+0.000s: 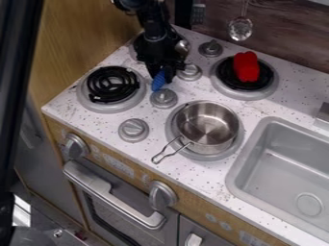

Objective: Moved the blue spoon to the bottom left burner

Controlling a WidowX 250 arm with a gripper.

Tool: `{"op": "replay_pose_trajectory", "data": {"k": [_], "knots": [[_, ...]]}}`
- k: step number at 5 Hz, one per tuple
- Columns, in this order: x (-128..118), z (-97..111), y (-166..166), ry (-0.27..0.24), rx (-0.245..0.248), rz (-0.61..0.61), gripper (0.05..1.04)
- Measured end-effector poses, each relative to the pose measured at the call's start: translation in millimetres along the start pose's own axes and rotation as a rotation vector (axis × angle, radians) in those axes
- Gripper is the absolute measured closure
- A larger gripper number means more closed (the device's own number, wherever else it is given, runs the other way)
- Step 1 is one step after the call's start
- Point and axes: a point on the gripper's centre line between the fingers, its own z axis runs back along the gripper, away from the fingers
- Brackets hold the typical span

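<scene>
Blue spoon at the gripper, transfer to the near left burner still to be done

The blue spoon [158,81] is seen directly below the gripper [164,68], between the left burners; whether it is gripped, and how far open the gripper is, cannot be told. Pick-up or early carrying is judged to be in hand. A secure hold, then a short leftward move to the near left burner [113,85], is called for. On the speckled counter [74,103], a pot [207,126] is set near right; a sink [292,168] is seen to its right.
</scene>
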Motion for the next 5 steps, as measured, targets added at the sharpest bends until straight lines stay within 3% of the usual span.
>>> {"op": "replay_pose_trajectory", "data": {"k": [2, 3, 4, 5], "knots": [[-25, 48, 18, -0.041, 0.034, 0.024, 0.672], [-42, 49, 51, -0.018, 0.048, 0.106, 0.673], [-41, 49, 72, -0.022, 0.087, 0.112, 0.673], [-44, 35, 84, 0.013, 0.078, 0.099, 0.673]]}}
